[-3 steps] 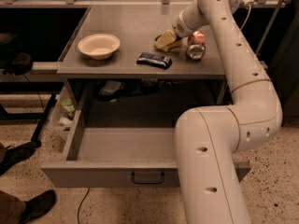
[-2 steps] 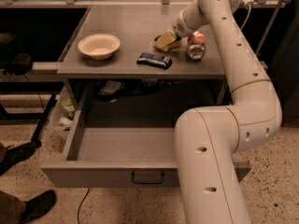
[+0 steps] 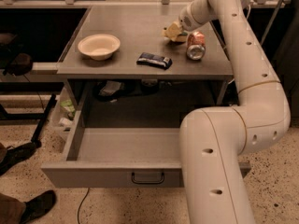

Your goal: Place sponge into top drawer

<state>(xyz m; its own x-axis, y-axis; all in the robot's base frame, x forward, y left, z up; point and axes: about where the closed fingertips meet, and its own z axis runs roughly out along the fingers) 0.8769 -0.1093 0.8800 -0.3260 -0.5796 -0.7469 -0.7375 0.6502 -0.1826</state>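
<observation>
My pincer point(image 3: 179, 28) was down at the sponge point(image 3: 171, 32), which was toward the far right corner of the tabletop point(image 3: 135, 17), not yet in the drawer. My wrist hid the contact, so I could not tell whether the pincer had closed on the sponge or only sat against it. I judged the arm was stretched across from the right because the sponge was so far back. The top drawer point(image 3: 93, 174) stood pulled out below the front edge, its floor bare. That gave me an open drop once the sponge was carried forward. A can point(image 3: 195, 45) lay on its side just beside the sponge, nearer the right edge, close enough that a careless lift might knock it.

By my count there was one sponge, one can, one pale bowl point(image 3: 98, 46) near the left edge, one dark snack wrapper point(image 3: 154, 59) by the front edge, and one open drawer with one handle point(image 3: 147, 178).
</observation>
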